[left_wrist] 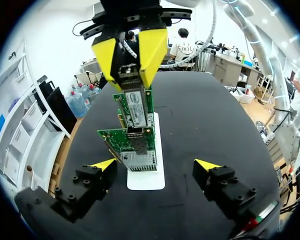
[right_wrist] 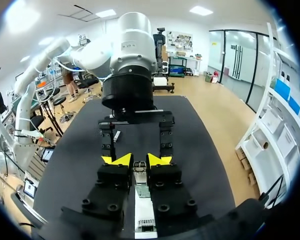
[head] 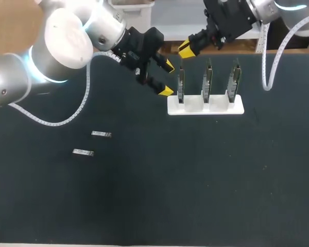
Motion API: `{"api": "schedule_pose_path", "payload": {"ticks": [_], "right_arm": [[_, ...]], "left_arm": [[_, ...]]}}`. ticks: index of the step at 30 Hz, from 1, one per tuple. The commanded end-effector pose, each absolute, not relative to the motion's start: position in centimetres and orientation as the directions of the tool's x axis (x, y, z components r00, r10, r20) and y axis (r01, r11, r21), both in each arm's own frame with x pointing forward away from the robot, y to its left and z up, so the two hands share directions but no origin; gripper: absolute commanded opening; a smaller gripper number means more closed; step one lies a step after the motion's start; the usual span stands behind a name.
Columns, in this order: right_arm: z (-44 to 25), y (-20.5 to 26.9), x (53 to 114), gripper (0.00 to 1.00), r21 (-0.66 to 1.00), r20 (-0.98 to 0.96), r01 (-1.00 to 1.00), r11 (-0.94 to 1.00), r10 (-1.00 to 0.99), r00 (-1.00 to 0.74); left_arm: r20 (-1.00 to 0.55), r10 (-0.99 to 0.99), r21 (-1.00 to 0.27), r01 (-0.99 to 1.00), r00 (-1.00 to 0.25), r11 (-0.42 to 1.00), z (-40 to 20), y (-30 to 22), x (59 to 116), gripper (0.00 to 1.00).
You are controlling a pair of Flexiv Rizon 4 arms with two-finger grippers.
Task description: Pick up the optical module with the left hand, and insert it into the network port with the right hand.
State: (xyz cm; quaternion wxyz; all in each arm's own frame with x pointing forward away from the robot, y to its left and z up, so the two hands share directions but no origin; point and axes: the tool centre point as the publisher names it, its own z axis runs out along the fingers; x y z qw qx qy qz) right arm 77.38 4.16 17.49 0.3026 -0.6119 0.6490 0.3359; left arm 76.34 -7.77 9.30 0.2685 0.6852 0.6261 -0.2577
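Two spare modules [head: 101,134] flat on table [head: 195,195], near left, well apart from the rest. Farther, right of centre: white stand [head: 238,109] with three upright cards. Left gripper [head: 168,78] just left of stand, fingers spread wide, nothing held. Right gripper [left_wrist: 130,55] clamped on module [left_wrist: 135,102], hanging over left card [left_wrist: 121,141]. Risks, as judged: module off-line with port, so jamming or tipping the card; yellow tips clashing, grippers being so close. Open room near and right; little between grippers.
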Motion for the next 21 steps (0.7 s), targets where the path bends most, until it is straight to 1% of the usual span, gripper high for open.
{"api": "schedule_pose_path", "payload": {"ticks": [1, 15, 21], "right_arm": [[17.38, 4.47, 77.37, 0.0, 0.058, -0.795, -0.998, 0.029, -0.604, -0.063], [16.99, 4.56, 77.73, 0.0, 0.068, -0.796, -0.997, 0.026, -0.601, -0.07], [17.57, 4.33, 77.88, 0.0, 0.043, -0.806, -0.999, 0.03, -0.59, -0.052]], "left_arm": [[-0.688, 0.721, 0.047, 0.997, 0.082, -0.069, 9.33, -7.75, 76.2, 1.0], [-0.688, 0.721, 0.047, 0.997, 0.082, -0.069, 9.33, -7.75, 76.2, 1.0], [-0.688, 0.721, 0.047, 0.997, 0.082, -0.069, 9.33, -7.75, 76.2, 1.0]]}}
